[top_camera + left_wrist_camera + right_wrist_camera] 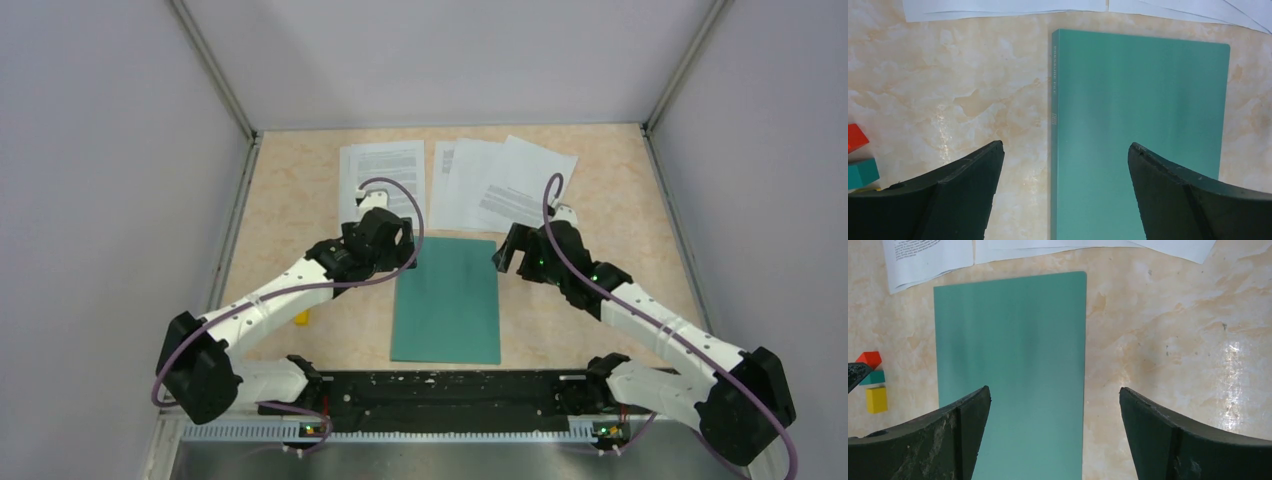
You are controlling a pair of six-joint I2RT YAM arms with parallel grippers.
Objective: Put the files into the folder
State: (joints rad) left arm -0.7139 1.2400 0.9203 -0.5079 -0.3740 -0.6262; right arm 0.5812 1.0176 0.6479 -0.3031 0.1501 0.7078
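The table (pixel 300 200) is a beige, marbled stone-look surface with a soft glare, boxed in by pale grey walls on three sides. Metal frame posts (pixel 215 70) run up from the two far corners. A black rail (pixel 440 395) crosses the near edge, where both arm bases are bolted.

The folder (pixel 447 300) lies shut and flat at the middle of the table, its long sides running near to far. The files (pixel 470 180) are spread at its 12 o'clock along the far side. A small stack of printed sheets lies on the left, with a fan of overlapping sheets beside it on the right. A narrow strip of bare table shows between most of the folder's far edge and the paper.

The left gripper (pixel 405 243) hangs at the folder's 10 o'clock over its spine edge, fingers wide apart with nothing between them. The right gripper (pixel 510 252) hangs at 2 o'clock over the opposite long edge, spread just as wide and empty.

At the folder's 9 o'clock, well apart from it, small red (pixel 870 359), teal (pixel 873 377) and yellow (pixel 876 399) blocks sit in a row.
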